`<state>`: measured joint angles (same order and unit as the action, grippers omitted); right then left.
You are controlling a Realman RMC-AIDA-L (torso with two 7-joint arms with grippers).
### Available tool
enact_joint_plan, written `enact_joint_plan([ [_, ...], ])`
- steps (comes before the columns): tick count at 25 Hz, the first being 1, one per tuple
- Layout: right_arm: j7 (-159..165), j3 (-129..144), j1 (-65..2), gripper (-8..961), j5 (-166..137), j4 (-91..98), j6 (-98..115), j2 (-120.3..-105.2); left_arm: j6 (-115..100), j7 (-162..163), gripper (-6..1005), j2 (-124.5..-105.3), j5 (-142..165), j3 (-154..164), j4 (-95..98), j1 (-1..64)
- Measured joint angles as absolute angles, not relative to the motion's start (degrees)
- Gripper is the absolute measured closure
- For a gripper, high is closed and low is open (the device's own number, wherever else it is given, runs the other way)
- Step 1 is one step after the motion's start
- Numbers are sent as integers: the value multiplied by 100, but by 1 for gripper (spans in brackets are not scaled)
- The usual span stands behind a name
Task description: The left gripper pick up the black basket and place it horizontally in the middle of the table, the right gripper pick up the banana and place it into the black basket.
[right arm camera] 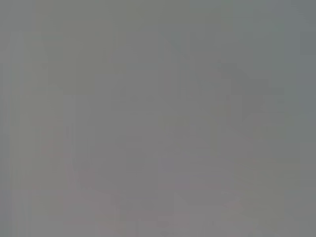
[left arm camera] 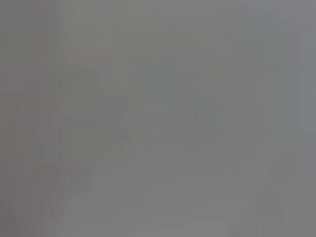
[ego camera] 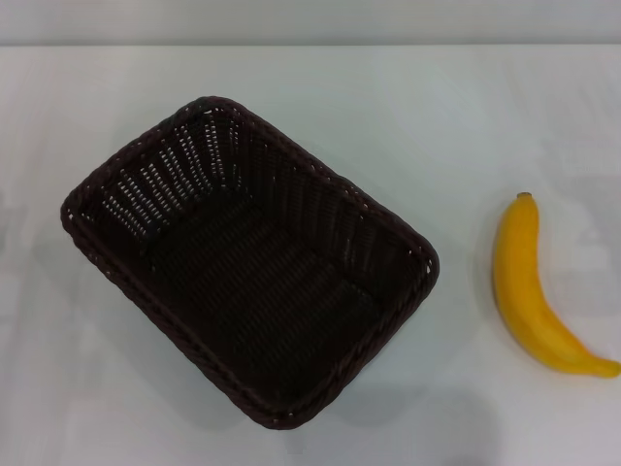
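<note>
The black basket (ego camera: 248, 260) sits on the white table (ego camera: 408, 116) left of centre in the head view. It is turned at a diagonal, one corner toward the far side, and it is empty inside. The banana (ego camera: 536, 291) lies on the table at the right, stem tip pointing away, well apart from the basket. Neither gripper nor arm shows in the head view. Both wrist views show only a plain grey surface with no fingers and no objects.
The table's far edge (ego camera: 310, 44) runs across the top of the head view. Bare white tabletop lies between the basket and the banana and around both.
</note>
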<state>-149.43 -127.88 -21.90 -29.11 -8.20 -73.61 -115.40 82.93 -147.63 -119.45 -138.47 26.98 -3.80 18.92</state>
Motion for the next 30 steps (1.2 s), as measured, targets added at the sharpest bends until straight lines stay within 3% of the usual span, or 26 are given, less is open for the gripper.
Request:
enact_joint_plan([
  [2, -14944, -12791, -2177, 111, -2909, -820, -7353, -11540, 8202, -14055, 107, -11880, -13705, 2806, -94, 1829],
  [5, -14946, -12796, -2169, 111, -2909, -820, -7342, -11539, 7573, -12174, 107, -11637, -12918, 3276, 961, 1646],
  [12, -14949, -12798, -2123, 111, -2908, -881, -7348, -11524, 7484, -8000, 109, -10683, -9953, 3765, 3122, 1782],
  [15, -14950, -12797, -2133, 111, -2909, -881, -7353, -11524, 7820, -6703, 110, -10401, -8472, 3791, 3804, 2159],
  [24, -14938, -12759, -2229, 111, -2912, -889, -7369, -11554, 8961, -4819, 120, -10132, -4867, 3912, 4890, 3932],
  [27, -14932, -12742, -2263, 111, -2935, -889, -7374, -11573, 9094, -4777, 142, -10151, -4479, 3927, 4889, 4195],
  [30, -14930, -12735, -2280, 111, -2942, -871, -7383, -11582, 9223, -4744, 163, -10308, -3543, 4290, 4861, 4861],
])
